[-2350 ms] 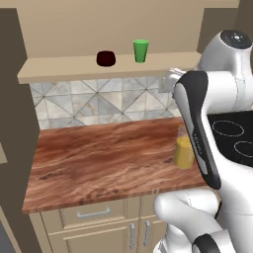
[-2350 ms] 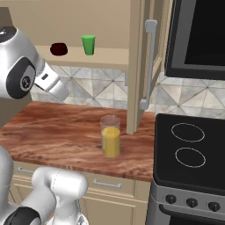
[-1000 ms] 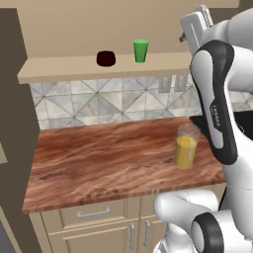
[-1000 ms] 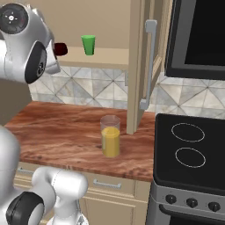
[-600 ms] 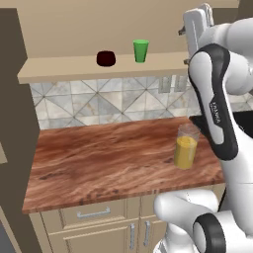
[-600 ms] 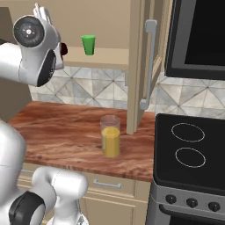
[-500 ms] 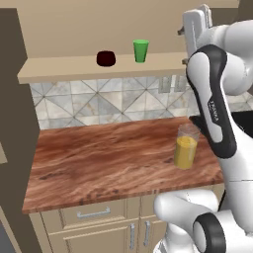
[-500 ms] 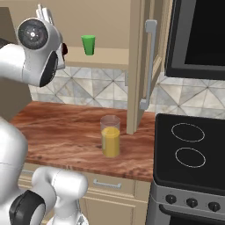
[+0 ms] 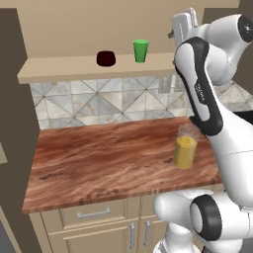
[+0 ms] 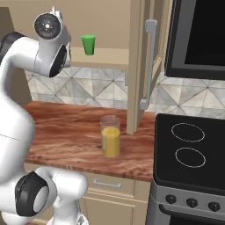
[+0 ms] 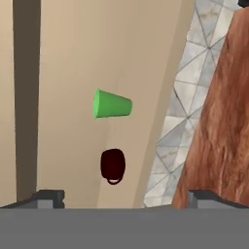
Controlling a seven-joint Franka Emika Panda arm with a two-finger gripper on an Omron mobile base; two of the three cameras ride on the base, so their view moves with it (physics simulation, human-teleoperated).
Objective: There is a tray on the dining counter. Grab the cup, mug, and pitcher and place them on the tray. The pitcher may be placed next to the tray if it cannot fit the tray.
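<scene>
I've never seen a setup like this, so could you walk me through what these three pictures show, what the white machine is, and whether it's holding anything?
It is a rendered kitchen. The white machine is a robot arm on a drivable base. Two pictures come from cameras on that base, behind the arm to its left and right. The third comes from a camera on the hand, rolled sideways, so the kitchen looks tipped over.

On the reddish-brown wood-grain counter stands a tall clear glass pitcher of orange-yellow liquid. On the beige shelf above sit a small bright green tumbler and, apart from it, a squat dark maroon mug.

The gripper is raised near shelf height, faces the tumbler and mug, is open, and holds nothing.
</scene>
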